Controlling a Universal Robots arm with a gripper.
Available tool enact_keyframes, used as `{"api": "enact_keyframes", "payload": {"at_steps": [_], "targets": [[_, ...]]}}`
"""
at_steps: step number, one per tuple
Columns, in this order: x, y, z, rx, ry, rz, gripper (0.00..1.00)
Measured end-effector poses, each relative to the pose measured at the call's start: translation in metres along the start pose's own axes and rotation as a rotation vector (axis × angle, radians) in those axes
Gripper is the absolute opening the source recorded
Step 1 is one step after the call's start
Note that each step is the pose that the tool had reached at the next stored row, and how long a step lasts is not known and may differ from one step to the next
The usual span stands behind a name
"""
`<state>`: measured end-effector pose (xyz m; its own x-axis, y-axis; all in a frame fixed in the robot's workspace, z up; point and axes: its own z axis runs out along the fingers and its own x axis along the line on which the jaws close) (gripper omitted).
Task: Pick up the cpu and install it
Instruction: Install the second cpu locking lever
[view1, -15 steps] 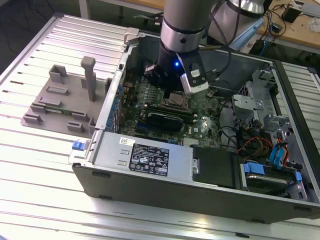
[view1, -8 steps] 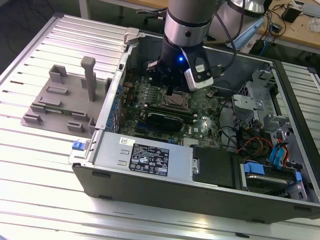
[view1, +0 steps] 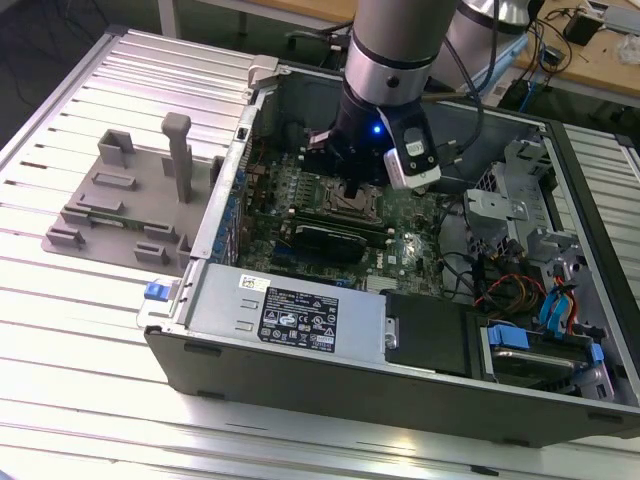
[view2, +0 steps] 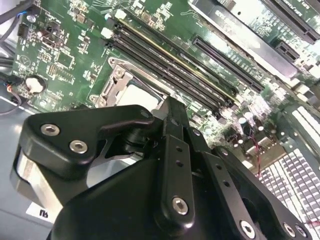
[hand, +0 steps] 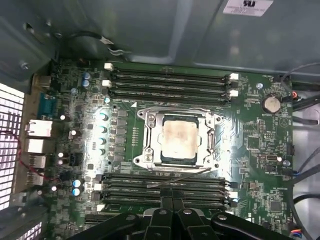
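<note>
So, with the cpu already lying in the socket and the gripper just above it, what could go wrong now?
1. The cpu lies inside the socket frame; I cannot tell whether it sits fully flat, so pressing down might harm it.
2. The gripper hangs close over the memory slots beside the socket, and a sideways move may strike them.

The robot arm (view1: 392, 50) is a fat round tube, shiny silver and grey, with a black part lower down where a small blue light (view1: 375, 128) glows. A little white and black box (view1: 414, 158) sits on the side of that black part, and a dark cable (view1: 470, 75) runs past it. In the second wrist view the gripper (view2: 170, 112) is made of chunky black bars with rounded ends, joined by shiny silver screws (view2: 180, 204).
</note>
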<state>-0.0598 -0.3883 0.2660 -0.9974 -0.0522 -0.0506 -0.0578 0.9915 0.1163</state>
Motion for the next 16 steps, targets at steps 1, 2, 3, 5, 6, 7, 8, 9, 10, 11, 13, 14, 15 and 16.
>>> {"api": "enact_keyframes", "payload": {"at_steps": [1, 2, 3, 5, 6, 7, 8, 9, 10, 11, 13, 14, 15, 16], "targets": [[0.0001, -0.0002, 0.0019, 0.0, -0.0001, 0.001, 0.11], [0.0002, -0.0003, 0.004, 0.0, -0.0003, 0.002, 0.11], [0.0003, -0.0003, 0.0059, 0.0002, -0.0004, 0.003, 0.11], [0.0007, -0.0002, 0.01, 0.0002, -0.0008, 0.006, 0.11], [0.0007, -0.0002, 0.0101, 0.0005, -0.0007, 0.007, 0.11], [0.0007, -0.0002, 0.0101, 0.0005, -0.0007, 0.007, 0.11], [0.0007, -0.0002, 0.0101, 0.0005, -0.0008, 0.007, 0.11], [0.0007, -0.0002, 0.0105, 0.0001, 0.0012, 0.008, 0.11], [0.0008, -0.0002, 0.0109, -0.0011, 0.0104, 0.009, 0.11], [0.0008, -0.0002, 0.011, -0.002, 0.02, 0.01, 0.11], [0.0008, -0.0003, 0.0109, -0.0019, 0.0244, 0.011, 0.11], [0.0008, -0.0003, 0.011, -0.0022, 0.0251, 0.011, 0.11], [0.0008, -0.0003, 0.0111, -0.0023, 0.0255, 0.011, 0.11], [0.0008, -0.0003, 0.0119, -0.0027, 0.0253, 0.011, 0.11]]}}
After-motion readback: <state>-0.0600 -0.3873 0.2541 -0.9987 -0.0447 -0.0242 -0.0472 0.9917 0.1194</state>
